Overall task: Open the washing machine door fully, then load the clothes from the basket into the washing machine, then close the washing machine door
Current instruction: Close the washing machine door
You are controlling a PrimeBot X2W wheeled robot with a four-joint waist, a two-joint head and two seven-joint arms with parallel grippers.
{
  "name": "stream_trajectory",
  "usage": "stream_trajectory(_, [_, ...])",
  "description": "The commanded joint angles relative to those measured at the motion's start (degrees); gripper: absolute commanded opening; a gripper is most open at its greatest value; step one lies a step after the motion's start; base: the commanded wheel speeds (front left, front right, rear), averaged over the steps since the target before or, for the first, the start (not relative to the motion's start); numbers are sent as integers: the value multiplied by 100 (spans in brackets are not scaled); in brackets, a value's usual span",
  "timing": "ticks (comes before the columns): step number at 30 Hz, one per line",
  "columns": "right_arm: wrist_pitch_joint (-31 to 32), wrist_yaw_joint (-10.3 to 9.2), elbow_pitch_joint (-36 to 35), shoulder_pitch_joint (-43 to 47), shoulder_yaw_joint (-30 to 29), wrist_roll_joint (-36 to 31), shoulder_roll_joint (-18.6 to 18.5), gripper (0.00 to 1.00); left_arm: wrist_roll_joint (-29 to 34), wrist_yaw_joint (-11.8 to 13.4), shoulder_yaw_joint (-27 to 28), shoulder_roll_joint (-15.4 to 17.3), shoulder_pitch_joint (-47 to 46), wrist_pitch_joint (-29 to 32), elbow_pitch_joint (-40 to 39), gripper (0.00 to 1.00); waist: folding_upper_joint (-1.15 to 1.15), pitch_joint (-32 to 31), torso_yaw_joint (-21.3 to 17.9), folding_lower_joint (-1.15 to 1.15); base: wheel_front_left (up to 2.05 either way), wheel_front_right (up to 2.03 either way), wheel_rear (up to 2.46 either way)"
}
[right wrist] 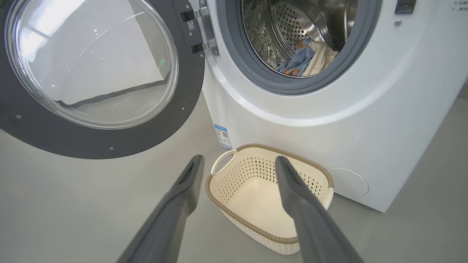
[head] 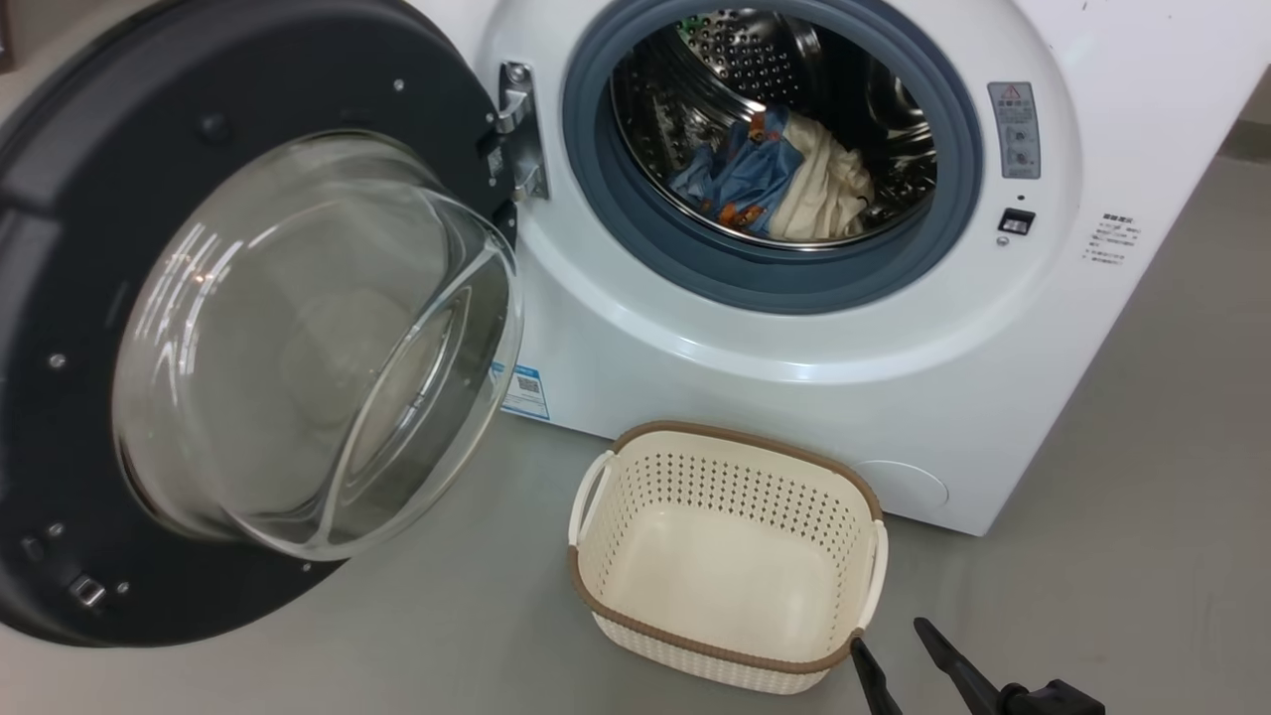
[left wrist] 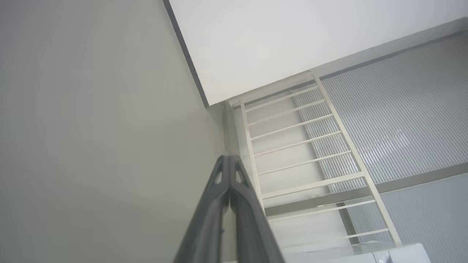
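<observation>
Blue bear-print and cream clothes lie inside the washer, its black glass-bowled door wide open near the cream basket. Right gripper spread; left gripper pinched closed.

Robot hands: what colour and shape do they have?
The left hand and right hand each have two long, dark grey, matte fingers that taper to narrow tips. The left fingers have triangular cut-outs near the tips.
</observation>
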Motion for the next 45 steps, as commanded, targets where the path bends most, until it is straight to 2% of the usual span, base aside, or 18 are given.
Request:
stream_trajectory(1, [-34,10,-99,-161,170,56,-65,100,-201,-68,204,422,-342,217,53,0,0,80,-90,0,0,0,0])
stream_trajectory(5, [-34,10,-65,-223,218,60,-157,100,-912,-173,501,831,-884,793,652,0,0,195,-237,0,0,0,0])
stream_trajectory(8, [-34,10,-58,-261,228,51,-208,100,-1213,-267,634,1106,-1136,1091,1021,0,0,278,-355,0,0,0,0])
stream_trajectory(12, [-34,10,-50,-335,261,31,-281,100,-1303,-349,589,1390,-1333,1379,1476,0,0,404,-513,0,0,0,0])
stream_trajectory(18, [-34,10,-42,-376,254,27,-359,100,-1454,-455,493,1580,-1607,1808,1878,0,0,477,-642,0,0,0,0])
stream_trajectory(29, [-34,10,-40,-347,253,33,-388,100,-1749,-514,421,1645,-1773,2629,2298,0,0,411,-683,0,0,0,0])
stream_trajectory(40, [-34,10,-70,-313,289,57,-422,100,-2016,-525,201,1292,-1561,3849,2043,0,0,296,-578,0,0,0,0])
stream_trajectory(45, [-34,10,-79,-285,277,59,-437,100,-2118,-525,190,1169,-1427,4177,1879,0,0,268,-559,0,0,0,0])
